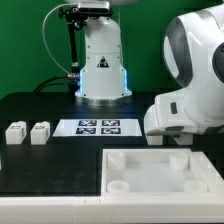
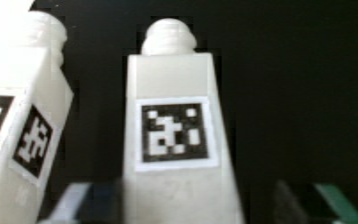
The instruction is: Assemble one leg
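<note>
Two legs (image 1: 40, 131) stand on the bench (image 1: 40, 105), to the exterior view's left of the marker board (image 1: 97, 127). The wrist view shows two legs (image 2: 25, 110), the middle leg (image 2: 179, 120) between the spread end effector (image 2: 206, 203), ungripped.

A leg (image 1: 40, 132) sits between another leg (image 1: 15, 133) and the marker board (image 1: 100, 127).

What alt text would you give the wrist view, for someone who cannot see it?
A white leg with a black-and-white square tag sits between the open gripper's two dark fingers, against a black table. A second leg, also tagged, is beside it, apart and partly out of frame.
</note>
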Controlling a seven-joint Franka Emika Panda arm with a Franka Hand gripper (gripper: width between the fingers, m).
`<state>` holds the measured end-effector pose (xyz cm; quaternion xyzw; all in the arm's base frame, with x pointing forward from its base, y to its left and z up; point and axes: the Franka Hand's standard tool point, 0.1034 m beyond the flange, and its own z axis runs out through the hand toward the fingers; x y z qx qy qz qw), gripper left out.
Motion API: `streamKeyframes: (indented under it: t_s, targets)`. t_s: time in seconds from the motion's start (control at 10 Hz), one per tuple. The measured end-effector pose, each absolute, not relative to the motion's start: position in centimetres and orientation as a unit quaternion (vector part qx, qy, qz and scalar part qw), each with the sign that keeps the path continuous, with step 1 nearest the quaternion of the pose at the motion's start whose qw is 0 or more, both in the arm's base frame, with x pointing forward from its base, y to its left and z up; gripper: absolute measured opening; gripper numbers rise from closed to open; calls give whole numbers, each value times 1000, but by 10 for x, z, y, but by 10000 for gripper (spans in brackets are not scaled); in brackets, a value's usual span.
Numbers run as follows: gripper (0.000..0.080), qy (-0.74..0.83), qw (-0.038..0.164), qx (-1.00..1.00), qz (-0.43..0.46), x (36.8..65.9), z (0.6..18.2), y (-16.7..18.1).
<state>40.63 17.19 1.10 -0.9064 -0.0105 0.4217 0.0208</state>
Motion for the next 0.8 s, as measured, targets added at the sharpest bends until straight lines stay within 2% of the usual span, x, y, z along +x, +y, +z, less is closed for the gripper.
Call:
streamKeyframes:
  t_s: [0.2,0.6,0.8]
  targets:
    - [294,-10,21,-906,422,406,11,172]
    - [294,-11,22,-907,421,407,12,172]
    - [294,-50,42,-911,408,435,59,157]
